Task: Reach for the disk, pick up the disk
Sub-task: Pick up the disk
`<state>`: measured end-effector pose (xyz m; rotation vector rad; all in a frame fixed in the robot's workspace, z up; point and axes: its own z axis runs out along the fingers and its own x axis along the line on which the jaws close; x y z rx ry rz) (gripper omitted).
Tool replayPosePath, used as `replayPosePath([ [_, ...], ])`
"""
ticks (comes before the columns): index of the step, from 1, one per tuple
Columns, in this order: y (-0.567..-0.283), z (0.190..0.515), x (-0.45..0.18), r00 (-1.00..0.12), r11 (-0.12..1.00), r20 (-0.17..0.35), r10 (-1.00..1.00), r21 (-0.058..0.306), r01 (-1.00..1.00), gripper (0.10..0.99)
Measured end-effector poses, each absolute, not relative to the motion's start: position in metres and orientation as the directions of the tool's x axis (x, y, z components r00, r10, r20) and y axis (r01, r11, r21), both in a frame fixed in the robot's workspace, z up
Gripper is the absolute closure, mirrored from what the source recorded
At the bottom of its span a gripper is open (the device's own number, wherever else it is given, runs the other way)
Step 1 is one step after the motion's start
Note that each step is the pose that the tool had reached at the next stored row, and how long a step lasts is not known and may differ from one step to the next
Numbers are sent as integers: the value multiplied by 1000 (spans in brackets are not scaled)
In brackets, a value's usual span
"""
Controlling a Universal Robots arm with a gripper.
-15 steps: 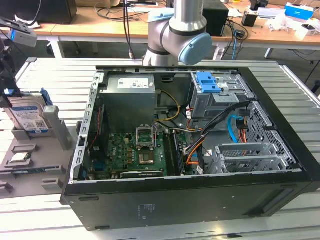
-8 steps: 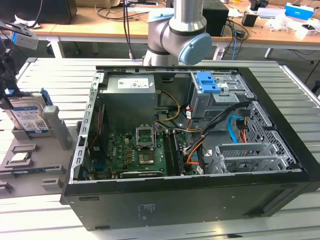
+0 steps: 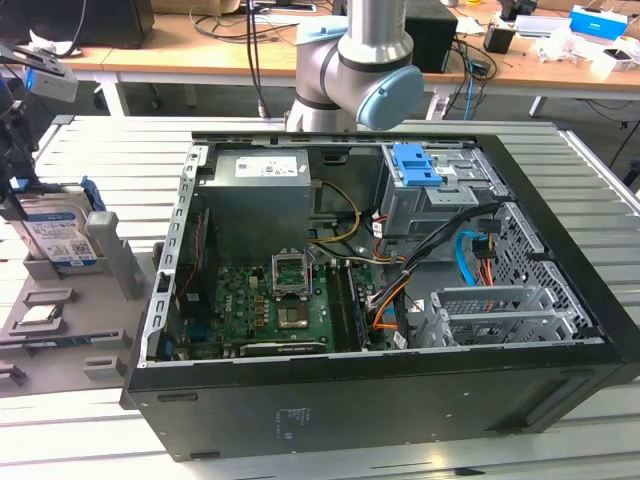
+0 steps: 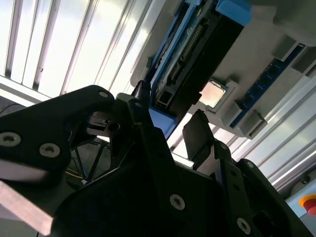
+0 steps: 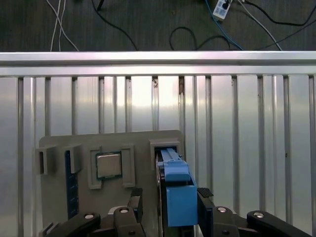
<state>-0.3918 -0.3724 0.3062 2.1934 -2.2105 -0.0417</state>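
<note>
In the first wrist view the black gripper [image 5: 170, 200] is closest. It is open, with one of its fingers [image 5: 137, 201] on each side of the disk [image 5: 177, 197]. One finger is right against the disk's blue edge. The other has a small gap, so the gripper is not squeezing the disk.

The disk stands on its edge in a slot of a grey holder [image 5: 143, 143]. A square silver chip [image 5: 108, 164] lies beside it in the holder. The holder sits on a table of shiny metal slats [image 5: 237, 123]. Past the table is a dark floor with cables [image 5: 197, 29].

In the exterior view a big black computer case [image 3: 400, 410] with its side off sits in the lower middle of the frame. The disk stands at the middle left, well apart from the case. The grey arm [image 3: 365, 65] is at the top middle. Wooden desks [image 3: 520, 62] run along the top.
</note>
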Motion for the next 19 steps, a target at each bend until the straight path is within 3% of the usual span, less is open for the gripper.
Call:
replayPosePath([
  [12,-370,295,-392,-4,4,0,-1000,38,-999,541],
  [19,-365,291,-392,55,-55,0,-998,38,-998,541],
])
